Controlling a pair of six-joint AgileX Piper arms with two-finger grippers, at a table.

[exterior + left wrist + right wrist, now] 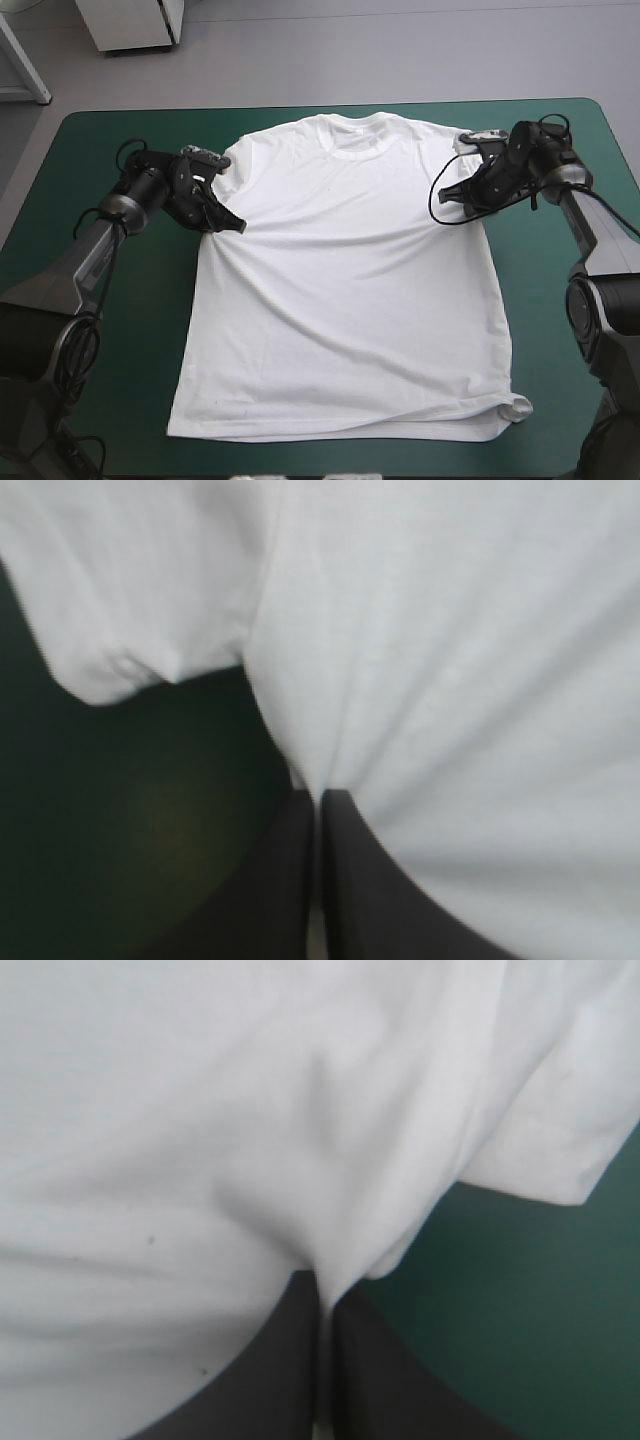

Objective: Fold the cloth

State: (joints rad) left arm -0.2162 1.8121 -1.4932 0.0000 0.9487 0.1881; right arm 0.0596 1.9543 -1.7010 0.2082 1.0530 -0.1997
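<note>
The T-shirt (345, 290) lies spread flat mid-table on the teal-green cover (90, 160), collar toward the far edge. It looks light, soft and limp, likely to sag, so 2 holds under the sleeves suit it. The left gripper (230, 223) and right gripper (450, 193) each pinch its side there.

White short-sleeved T-shirt (345, 290) lies flat on the teal-green table (100, 140), collar toward the far edge; left gripper (238, 226) and right gripper (445, 192) flank it.
</note>
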